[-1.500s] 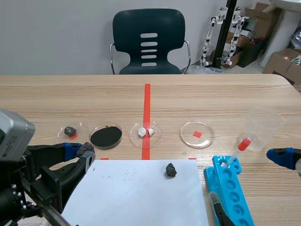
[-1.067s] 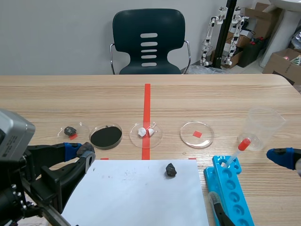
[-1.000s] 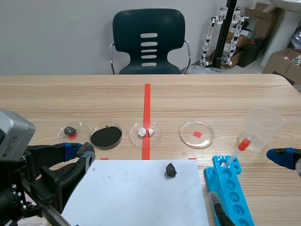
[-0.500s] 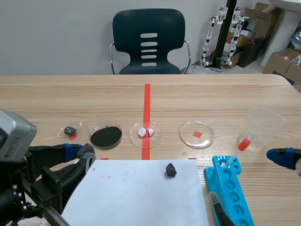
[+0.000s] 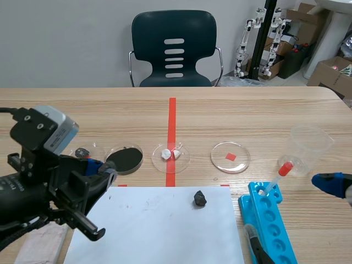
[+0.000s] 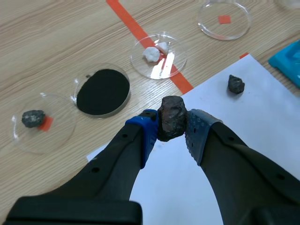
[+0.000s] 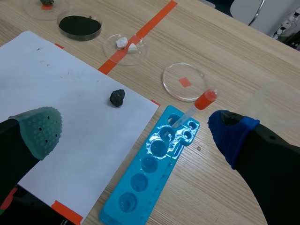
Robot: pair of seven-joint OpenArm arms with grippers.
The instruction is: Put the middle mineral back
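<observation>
Left gripper point(image 6: 171, 130): clamped on brown mineral point(image 6: 172, 116), above paper point(image 6: 262, 117) corner. Black dish point(image 6: 102, 90), not its place, lies just ahead, toward gripper's left. Right gripper point(image 7: 136, 129): fingers apart, farther off.

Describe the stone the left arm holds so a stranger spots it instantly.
Find the white paper sheet. Above its corner nearest the black-filled dish, the left claw pinches a brown lumpy stone; the black stone lies loose on the sheet.
</observation>
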